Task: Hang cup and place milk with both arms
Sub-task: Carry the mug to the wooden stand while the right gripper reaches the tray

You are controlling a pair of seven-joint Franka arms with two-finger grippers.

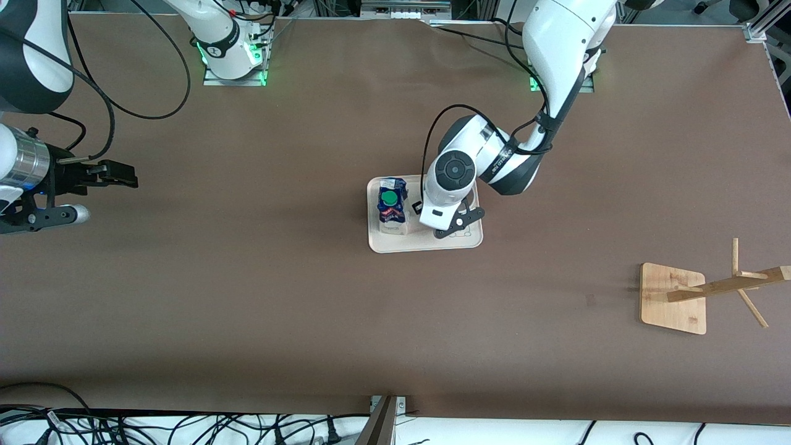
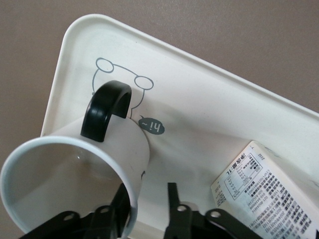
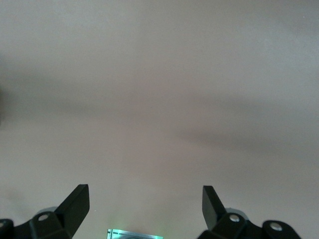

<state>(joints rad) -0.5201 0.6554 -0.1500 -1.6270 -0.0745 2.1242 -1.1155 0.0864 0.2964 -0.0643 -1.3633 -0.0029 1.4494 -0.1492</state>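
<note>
worktop [image 1: 309, 296]: matt brown | tray [image 2: 209, 114]: smooth cream plastic | cup [image 2: 75, 169]: glossy white, black handle | rack [image 1: 673, 298]: pale wood | carton [image 2: 269, 191]: printed paper

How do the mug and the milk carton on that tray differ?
The cup is round, white with a black handle, and has one left gripper finger inside its rim; the milk is boxy, blue and white with a green cap, untouched. Both sit in the cream tray.
</note>
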